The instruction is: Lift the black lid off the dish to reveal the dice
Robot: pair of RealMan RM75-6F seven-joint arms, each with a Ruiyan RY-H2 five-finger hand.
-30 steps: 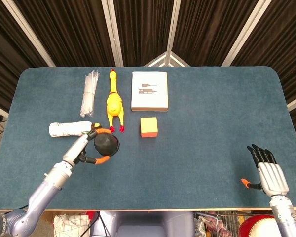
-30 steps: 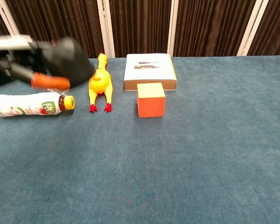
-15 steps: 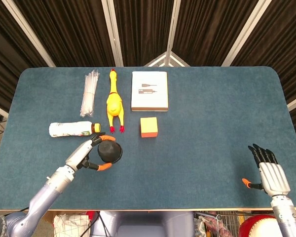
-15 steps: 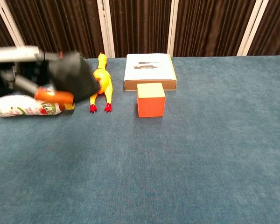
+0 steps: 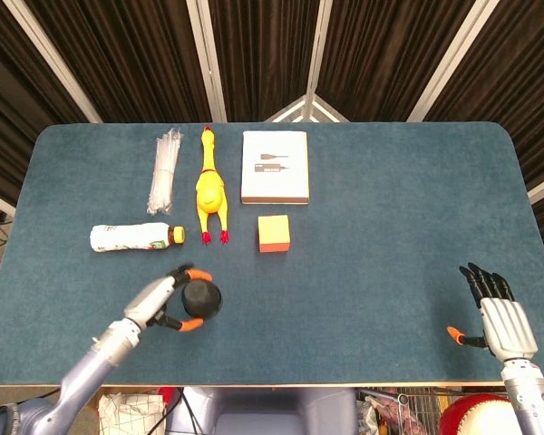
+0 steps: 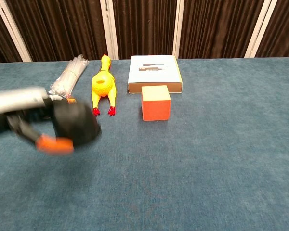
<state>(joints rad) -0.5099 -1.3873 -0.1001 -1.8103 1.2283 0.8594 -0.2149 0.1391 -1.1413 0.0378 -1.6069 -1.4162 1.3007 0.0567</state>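
The left hand (image 5: 168, 304) had the black lid (image 5: 200, 296) clamped between its orange-tipped fingers (image 5: 190, 323), and within the last second it carried that lid away from the yellow rubber chicken (image 5: 209, 188), toward the near edge of the counter (image 5: 390, 227). A second earlier the lid sat just off the chicken's red feet, next to the bottle (image 5: 134, 237); now it was well clear of both, with the bottle's orange cap showing free. In the chest view the lid (image 6: 76, 123) was blurred, low and left of the chicken (image 6: 102, 85). No dish or dice showed in either view, so whether anything was revealed could not be told. The right hand (image 5: 500, 319) sat far from the chicken at the counter's near right corner, fingers spread, holding nothing.
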